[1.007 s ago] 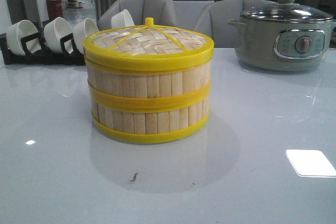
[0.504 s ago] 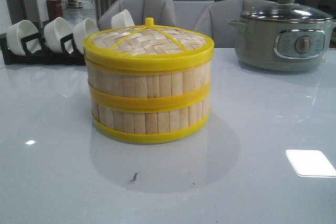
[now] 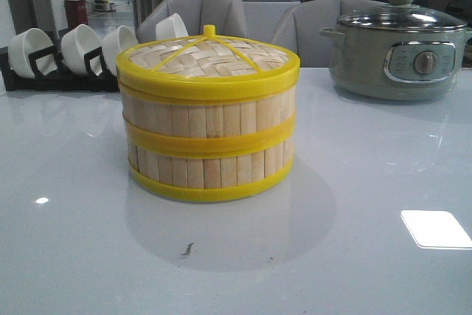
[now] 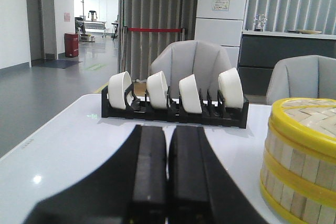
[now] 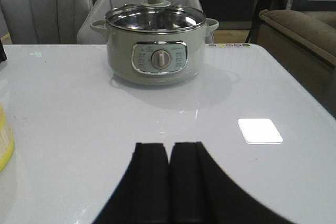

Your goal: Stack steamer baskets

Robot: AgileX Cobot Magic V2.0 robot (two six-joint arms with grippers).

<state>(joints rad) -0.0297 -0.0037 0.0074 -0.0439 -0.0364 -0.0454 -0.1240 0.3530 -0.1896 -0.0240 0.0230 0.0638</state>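
**Nothing on the table has moved; baskets stacked, left arm moving**

Nothing on the white table [image 3: 369, 271] has shifted in the last second. From where I stand, the steamer baskets [image 3: 209, 138] sit one on the other mid-table, woven lid [image 3: 209, 57] on top. They lie just off to one side of the left gripper [image 4: 168, 182], whose fingers are pressed together on nothing. The right gripper [image 5: 169, 182], likewise closed and empty, faces the grey pot [image 5: 155, 51], the stack barely at its view's edge.
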